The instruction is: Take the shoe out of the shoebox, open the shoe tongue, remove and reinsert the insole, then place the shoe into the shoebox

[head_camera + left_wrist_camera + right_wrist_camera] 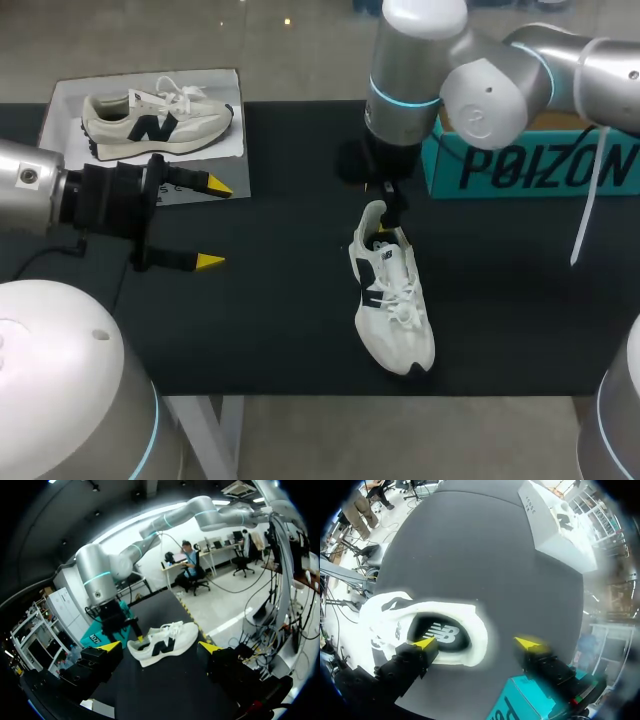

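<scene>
Left gripper (212, 223) hangs released over the left part of the table (280, 330), fingers wide apart with nothing between them. From its wrist view the shoe (392, 300) sits ahead of it, well apart.

The shoe is out of the shoebox (530, 165): white, dark logo on the side, standing on its sole on the black table. Its toe points to the near edge and its heel toward the teal shoebox. It's laced, and the dark insole (440, 632) shows inside the opening.

Right gripper (477, 642) is directly above the heel, also released. Its fingers straddle the back of the heel collar: one fingertip (424, 642) is at the rim of the opening, the other is outside the shoe over bare table. They stand too far apart to be clamping it. The shoebox lies just beside and under this gripper, at the table's far right.

Second shoe (150, 118), cream with a dark logo, lies on its side on a white box (65, 100) at the far left corner.
</scene>
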{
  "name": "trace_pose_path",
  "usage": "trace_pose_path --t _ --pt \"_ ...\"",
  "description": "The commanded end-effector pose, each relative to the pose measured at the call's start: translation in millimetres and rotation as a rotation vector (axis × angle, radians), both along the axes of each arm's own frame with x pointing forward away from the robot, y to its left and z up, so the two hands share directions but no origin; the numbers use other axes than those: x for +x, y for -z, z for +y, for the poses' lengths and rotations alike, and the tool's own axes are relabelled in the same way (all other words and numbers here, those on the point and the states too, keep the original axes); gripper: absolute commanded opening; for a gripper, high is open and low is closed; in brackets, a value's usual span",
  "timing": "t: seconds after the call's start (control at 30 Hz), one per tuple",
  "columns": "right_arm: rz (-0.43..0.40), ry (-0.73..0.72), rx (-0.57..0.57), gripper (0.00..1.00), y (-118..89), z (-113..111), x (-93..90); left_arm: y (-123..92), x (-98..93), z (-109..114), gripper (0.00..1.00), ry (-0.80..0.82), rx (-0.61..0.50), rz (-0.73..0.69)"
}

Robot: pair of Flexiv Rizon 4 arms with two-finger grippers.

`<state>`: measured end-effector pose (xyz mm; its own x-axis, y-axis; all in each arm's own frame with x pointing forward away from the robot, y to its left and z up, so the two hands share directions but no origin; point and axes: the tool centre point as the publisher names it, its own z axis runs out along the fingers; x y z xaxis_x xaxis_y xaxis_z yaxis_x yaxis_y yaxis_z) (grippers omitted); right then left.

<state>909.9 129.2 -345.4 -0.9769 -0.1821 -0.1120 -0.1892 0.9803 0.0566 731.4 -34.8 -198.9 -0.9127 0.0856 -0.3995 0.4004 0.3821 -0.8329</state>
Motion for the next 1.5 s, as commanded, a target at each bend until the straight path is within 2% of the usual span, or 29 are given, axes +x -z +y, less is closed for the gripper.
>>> trace_pose_path --t 0.03,0.3,0.37,0.43,0.47,0.73,1.1,1.23,1.37,1.5 --pt "0.011 0.001 -0.005 1.0 7.5 3.1 6.4 -0.1 0.2 0.3 1.0 0.001 0.002 0.001" --pt "0.014 0.016 -0.02 0.99 9.4 0.8 10.4 -0.1 0.2 0.3 1.0 0.001 0.002 0.001" --pt "0.014 0.026 -0.026 0.47 11.0 -0.7 10.6 -0.1 0.2 0.3 1.0 0.001 0.002 0.001" --pt "0.013 0.032 -0.039 0.21 11.1 -1.6 10.1 -0.1 0.2 0.3 1.0 0.001 0.002 0.001" --pt "0.012 0.032 -0.039 0.0 10.7 -2.1 9.4 -0.1 0.2 0.3 1.0 0.001 0.002 0.001" --pt "0.01 0.044 -0.045 0.0 9.9 -4.6 1.5 -0.1 0.2 0.3 1.0 0.001 0.002 0.001" --pt "0.014 0.038 -0.034 0.0 11.6 5.5 -15.6 -0.1 0.2 0.3 1.0 0.001 0.002 0.001" --pt "-0.012 0.035 -0.019 0.0 -4.9 7.7 -18.3 -0.1 0.2 0.3 1.0 0.001 0.002 0.001" --pt "-0.041 0.031 -0.02 0.0 -31.9 7.8 -16.2 -0.1 0.2 0.3 1.0 0.001 0.002 0.001" --pt "-0.073 0.018 -0.038 0.0 -67.5 7.9 -11.1 -0.1 0.2 0.3 1.0 0.001 0.002 0.001"
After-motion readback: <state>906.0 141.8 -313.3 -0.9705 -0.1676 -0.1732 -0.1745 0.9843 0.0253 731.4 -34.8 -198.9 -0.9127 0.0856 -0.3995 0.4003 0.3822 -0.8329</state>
